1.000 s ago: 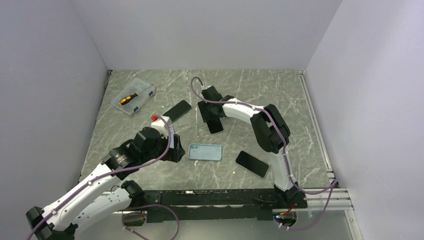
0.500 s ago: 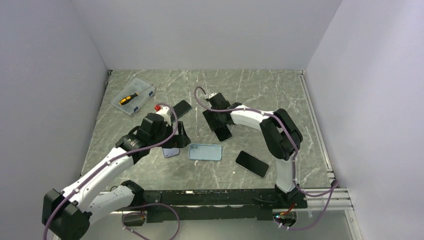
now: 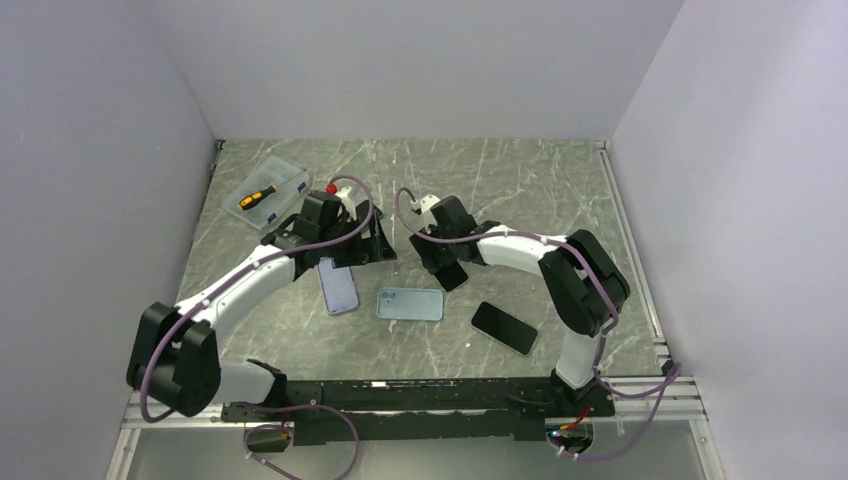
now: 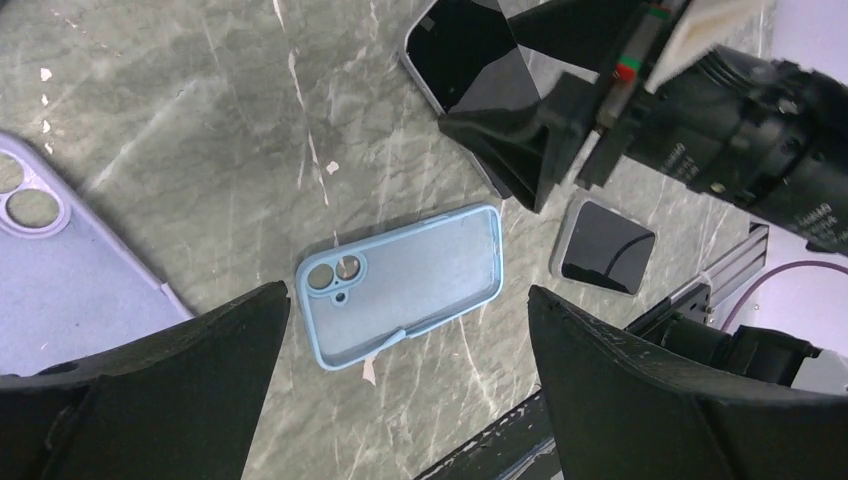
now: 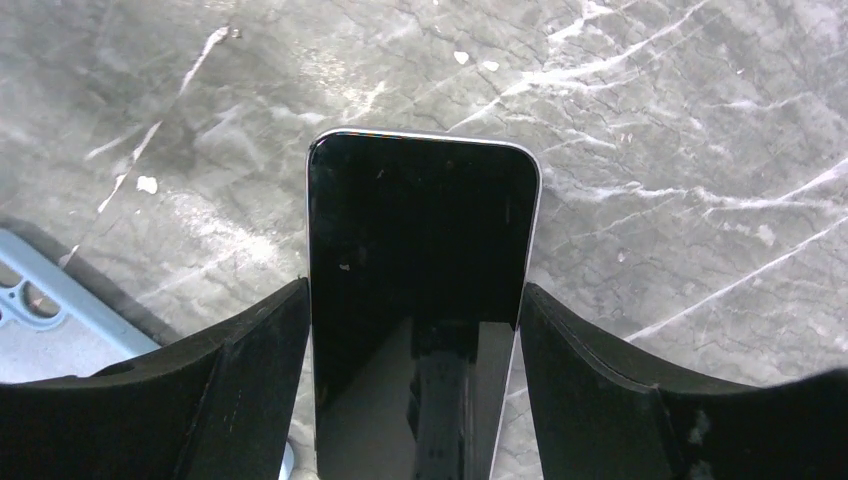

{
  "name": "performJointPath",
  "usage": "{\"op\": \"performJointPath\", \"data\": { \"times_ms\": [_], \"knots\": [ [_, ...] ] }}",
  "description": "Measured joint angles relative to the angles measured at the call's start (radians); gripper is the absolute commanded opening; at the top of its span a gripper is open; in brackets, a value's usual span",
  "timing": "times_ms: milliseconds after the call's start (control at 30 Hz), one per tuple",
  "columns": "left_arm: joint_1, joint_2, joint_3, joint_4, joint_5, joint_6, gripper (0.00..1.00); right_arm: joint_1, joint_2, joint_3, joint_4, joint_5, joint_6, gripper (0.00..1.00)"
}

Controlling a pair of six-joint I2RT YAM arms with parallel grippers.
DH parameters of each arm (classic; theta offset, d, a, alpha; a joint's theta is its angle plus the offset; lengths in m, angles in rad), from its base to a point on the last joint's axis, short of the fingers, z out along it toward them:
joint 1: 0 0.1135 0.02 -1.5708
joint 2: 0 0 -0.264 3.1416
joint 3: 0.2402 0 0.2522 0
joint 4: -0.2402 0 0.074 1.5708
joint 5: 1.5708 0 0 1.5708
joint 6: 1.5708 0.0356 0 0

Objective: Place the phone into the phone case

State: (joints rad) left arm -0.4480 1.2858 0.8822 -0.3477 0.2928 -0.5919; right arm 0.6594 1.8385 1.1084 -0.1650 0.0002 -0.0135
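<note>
The right gripper [image 5: 412, 295] pinched the phone [image 5: 420, 200] by its long edges, with one black finger [image 5: 230, 380] pressed against each side. The phone was a slim slab with rounded corners and a thin silver rim. Its glossy black screen faced up, unlit, and mirrored the gripper above it. Part of its length stuck out past the fingertips, over the grey marbled table [image 5: 650, 120]. Whether it rested on the table or hung just above it could not be told.

The phone case [image 4: 420, 275] lay flat on the table, open side up and empty. It was pale blue, with a raised rim and a cluster of round camera holes at one end. In the left wrist view it showed in the gap between the fingers [image 4: 170, 380] of the left gripper [image 4: 408, 292], which were spread wide and held nothing. In the right wrist view, a corner of the case showed just outside one finger of the right gripper, near the held phone but apart from it.

An empty lavender phone [image 4: 60, 290] case, with round camera holes, lay outside one left finger. A second black phone [image 4: 607, 247] lay beyond the other.
</note>
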Motion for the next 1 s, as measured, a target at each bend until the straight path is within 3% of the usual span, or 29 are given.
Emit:
{"op": "performJointPath", "data": {
  "times_ms": [600,1000],
  "knots": [
    [0.034,0.340,0.175,0.060,0.199,-0.003,0.89,-0.011,-0.107,-0.164,0.210,-0.168,-0.097,0.45],
    [0.034,0.568,0.327,0.103,0.308,0.004,0.74,-0.011,-0.139,-0.206,0.261,-0.225,-0.124,0.45]
  ]
}}
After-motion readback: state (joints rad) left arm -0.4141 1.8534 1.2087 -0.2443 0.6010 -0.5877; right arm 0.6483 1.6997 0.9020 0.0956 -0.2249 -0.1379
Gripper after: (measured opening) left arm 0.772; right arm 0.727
